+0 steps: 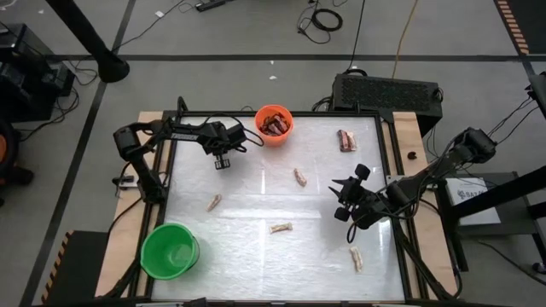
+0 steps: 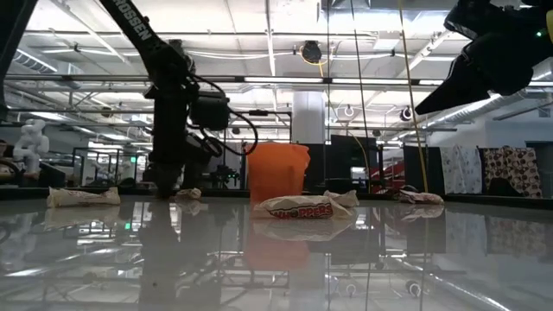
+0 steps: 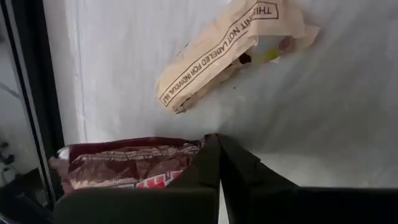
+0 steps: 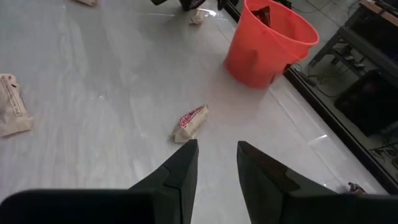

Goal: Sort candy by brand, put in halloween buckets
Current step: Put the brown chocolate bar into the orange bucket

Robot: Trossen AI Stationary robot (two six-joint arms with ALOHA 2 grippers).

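Note:
My left gripper [image 1: 223,161] is down at the table's far left, left of the orange bucket [image 1: 274,124], its fingers shut [image 3: 218,177]. A dark brown-red candy [image 3: 121,167] lies on the table against the outer side of one finger. A pale cream candy [image 3: 230,50] lies a little beyond it. My right gripper [image 1: 340,198] hangs open above the table's right half, with a small candy [image 4: 191,122] on the table just past its fingertips [image 4: 216,149]. The orange bucket [image 4: 270,43] holds dark bars. The green bucket [image 1: 170,250] stands at the near left. My left gripper comes down steeply from above with its fingers shut. The dark brown-red candy's end [image 3: 186,163] lies beside one finger [image 3: 202,171], and that finger hides the spot. Whether the finger touches the wrapper or has pinched it, I cannot tell. The candy rests flat on the table.
Loose pale candies lie at the table's middle [image 1: 300,176], near middle [image 1: 281,228], left of middle [image 1: 214,202] and near right [image 1: 356,257]. A dark bar [image 1: 345,140] lies at the far right. The table's raised dark frame [image 3: 37,93] runs close by the left gripper.

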